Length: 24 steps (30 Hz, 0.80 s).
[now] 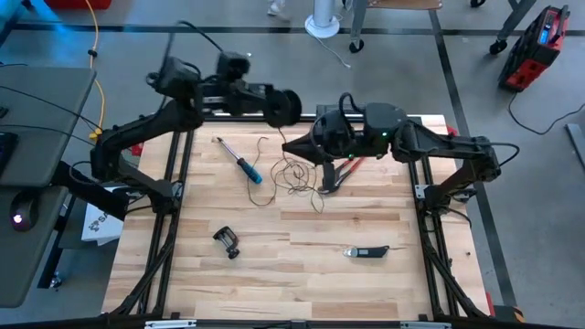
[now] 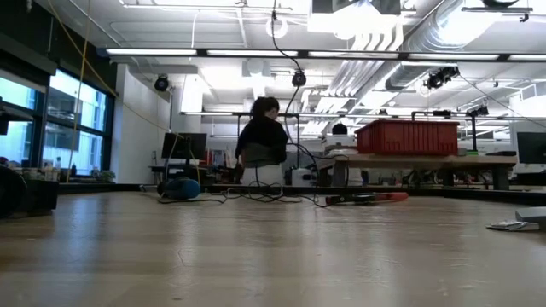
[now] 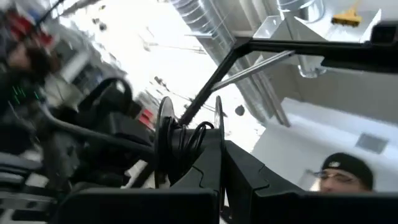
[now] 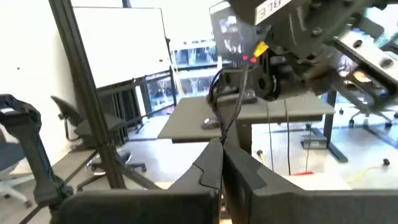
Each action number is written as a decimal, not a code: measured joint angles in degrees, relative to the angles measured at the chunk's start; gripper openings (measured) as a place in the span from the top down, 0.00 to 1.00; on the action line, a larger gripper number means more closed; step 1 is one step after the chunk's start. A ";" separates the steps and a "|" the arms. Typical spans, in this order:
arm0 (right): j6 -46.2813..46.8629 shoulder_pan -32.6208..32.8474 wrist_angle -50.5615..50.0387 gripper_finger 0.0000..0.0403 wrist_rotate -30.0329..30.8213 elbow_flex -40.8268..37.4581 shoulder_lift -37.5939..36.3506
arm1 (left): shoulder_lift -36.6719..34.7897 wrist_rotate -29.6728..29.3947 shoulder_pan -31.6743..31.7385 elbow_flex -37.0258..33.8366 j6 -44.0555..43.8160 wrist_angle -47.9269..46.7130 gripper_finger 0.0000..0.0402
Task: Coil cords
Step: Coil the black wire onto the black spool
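The fingers of both grippers are closed, each pinching part of the same cord job above a light wooden bench (image 1: 274, 274). The left gripper (image 1: 274, 105), raised over the far edge of the bench, has its fingers (image 3: 205, 168) clamped on a small round black reel (image 3: 186, 134), held on edge so its two thin discs stand upright with dark windings between them. The right gripper (image 1: 297, 146), pointing toward the left one from the far right part of the bench, has its fingers (image 4: 214, 165) shut on a hair-thin dark cord (image 4: 233, 115). In the right wrist view that cord runs taut from the fingertips up toward the left arm's reel. This reads as a winding setup: one arm moves the reel about while the other keeps the strand under tension.

From the high view, the rest of the thin cord lies in loose tangled loops (image 1: 288, 174) on the bench just below and between the two grippers, so a good deal seems left to coil.

Smaller items lie about the bench. A screwdriver with a blue handle and silver shaft (image 1: 239, 160) rests left of the loops. Red-handled pliers (image 1: 343, 172) sit partly under the right arm. A small black clamp (image 1: 228, 241) lies nearer the front left, and a slim dark pocket tool (image 1: 366, 251) nearer the front right, both well apart from the cord.
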 joint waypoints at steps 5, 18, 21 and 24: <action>0.00 -0.04 1.36 1.00 -0.03 0.00 -0.07 | -2.15 -1.55 4.06 -0.01 6.85 -3.21 1.00; 0.53 0.10 -3.39 1.00 -1.08 0.00 -1.09 | -8.31 -5.08 11.45 0.01 31.00 -26.72 1.00; 0.49 -0.03 -5.17 1.00 -0.80 0.00 -1.23 | -10.12 -4.85 12.30 0.01 35.54 -32.53 1.00; 0.54 0.00 -7.58 0.99 -0.43 0.00 -1.25 | -11.97 -4.75 12.54 0.01 38.61 -35.62 1.00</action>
